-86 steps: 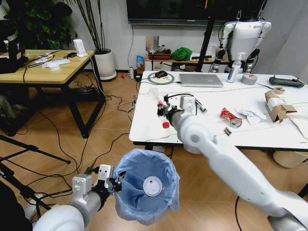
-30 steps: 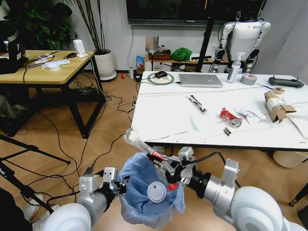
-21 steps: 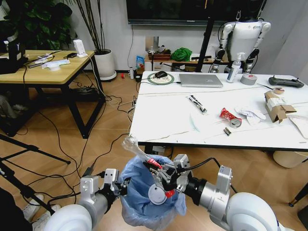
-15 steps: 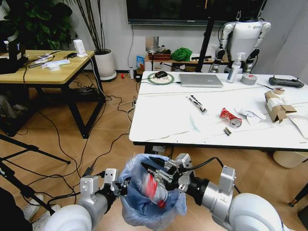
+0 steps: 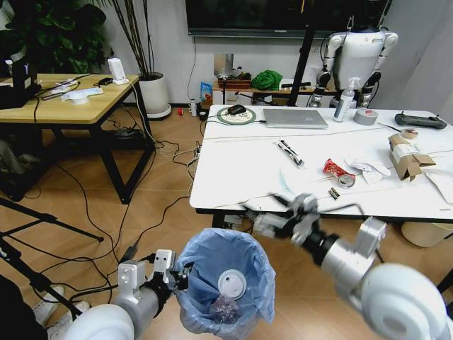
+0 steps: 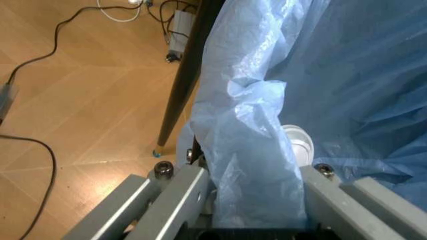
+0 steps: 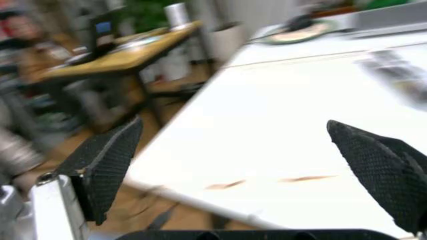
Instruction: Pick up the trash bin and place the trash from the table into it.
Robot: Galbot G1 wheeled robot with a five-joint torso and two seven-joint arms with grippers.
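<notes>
**Bin held upright below the counter edge, right end effector empty above it**

Below the near edge of the counter (image 5: 233,177), the trash bin (image 5: 225,283) stands upright with its mouth facing up, its long axis vertical. Its light-blue bag hangs crinkled over the rim. Inside lie a white round lid (image 5: 228,283) and a crumpled clear wrapper (image 5: 225,308) at the bottom.

The left end effector (image 5: 172,273) sits at the bin's left side, its fingers clamped on the rim and bag (the left wrist view shows a fold of blue plastic (image 6: 257,165) pinched between the two grey fingers).

The right end effector (image 5: 287,216) hovers above and to the right of the bin's mouth, just in front of the counter edge, blurred. Its black pads (image 7: 107,165) stand wide apart with nothing between them, and it touches nothing.

More trash rests on the counter well away from both end effectors: a red wrapper (image 5: 333,168), crumpled white paper (image 5: 368,167), and a torn brown cardboard box (image 5: 409,156) near the right edge. A laptop (image 5: 296,117) lies at the far side.
</notes>
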